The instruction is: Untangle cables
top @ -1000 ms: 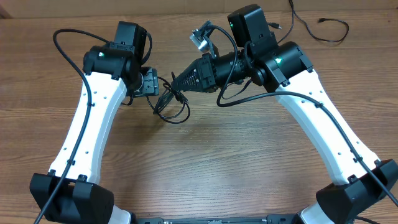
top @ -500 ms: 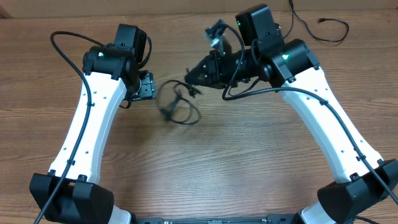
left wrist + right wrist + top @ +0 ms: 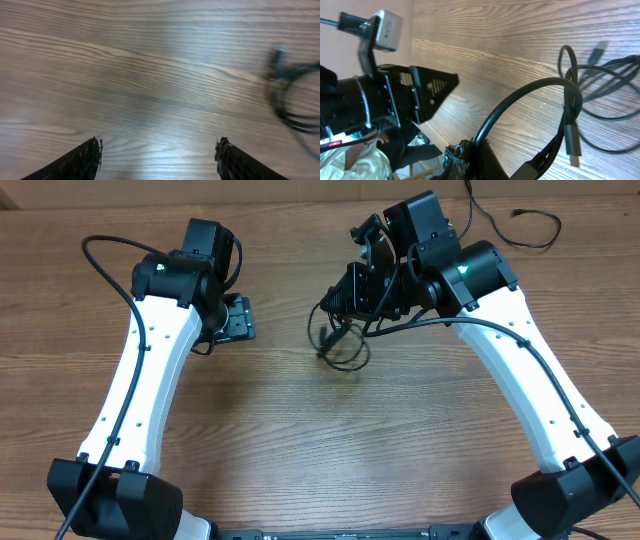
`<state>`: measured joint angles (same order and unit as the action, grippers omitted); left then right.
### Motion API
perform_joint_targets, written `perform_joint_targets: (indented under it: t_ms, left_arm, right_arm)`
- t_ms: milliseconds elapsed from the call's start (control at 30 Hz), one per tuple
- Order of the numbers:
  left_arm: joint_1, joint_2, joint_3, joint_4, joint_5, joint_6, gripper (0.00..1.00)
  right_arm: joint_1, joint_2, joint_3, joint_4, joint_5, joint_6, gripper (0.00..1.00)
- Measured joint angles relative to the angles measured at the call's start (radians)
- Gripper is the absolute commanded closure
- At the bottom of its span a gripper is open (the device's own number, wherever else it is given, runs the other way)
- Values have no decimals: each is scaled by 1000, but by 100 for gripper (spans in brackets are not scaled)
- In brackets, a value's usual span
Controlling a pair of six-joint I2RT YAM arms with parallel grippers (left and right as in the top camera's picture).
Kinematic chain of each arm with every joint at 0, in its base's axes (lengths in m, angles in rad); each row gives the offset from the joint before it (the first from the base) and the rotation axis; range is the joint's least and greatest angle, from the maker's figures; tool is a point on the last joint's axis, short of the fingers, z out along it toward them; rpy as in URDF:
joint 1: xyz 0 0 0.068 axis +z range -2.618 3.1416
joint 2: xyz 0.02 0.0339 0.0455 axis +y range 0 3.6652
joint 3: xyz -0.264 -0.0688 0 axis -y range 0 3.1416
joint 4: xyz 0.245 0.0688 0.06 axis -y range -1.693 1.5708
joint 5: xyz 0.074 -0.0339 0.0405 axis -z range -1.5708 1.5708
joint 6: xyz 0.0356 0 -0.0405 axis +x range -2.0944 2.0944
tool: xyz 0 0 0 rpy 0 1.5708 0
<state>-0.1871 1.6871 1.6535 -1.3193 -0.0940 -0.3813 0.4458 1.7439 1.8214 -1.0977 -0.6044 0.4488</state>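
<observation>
A tangle of thin black cables [image 3: 340, 345] hangs from my right gripper [image 3: 350, 295] just above the wooden table, at centre right. In the right wrist view the gripper [image 3: 485, 150] is shut on a black cable loop [image 3: 530, 100], with a silver plug [image 3: 572, 145] dangling and more loops [image 3: 610, 85] below. My left gripper [image 3: 238, 318] is open and empty, well left of the tangle. In the left wrist view its fingers [image 3: 157, 155] are spread over bare wood, with the blurred cable [image 3: 292, 95] at the right edge.
A separate black cable [image 3: 510, 225] lies at the table's back right. The wooden table [image 3: 330, 430] stretches between the two arm bases. The left arm [image 3: 395, 100] shows in the right wrist view.
The left gripper has stayed open and empty. The right gripper has pulled the cables to the right, away from the left gripper, and lowered them.
</observation>
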Motion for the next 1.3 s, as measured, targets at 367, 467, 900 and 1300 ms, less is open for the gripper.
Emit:
perform_joint_targets:
  t_ms: [367,467,900,1300]
  left_arm:
    - [0,0,0,3,173,93,20]
    - [0,0,0,3,248,154,19]
    - [0,0,0,-18,372,239,21]
    - [0,-244,1,-116,370,210,21]
  right_arm:
    - [0,0,0,106,-185,0,96]
    - [0,0,0,110,-205,0,96]
    - [0,0,0,166,-155,36,96]
    - [0,0,0,209,-124,84,96]
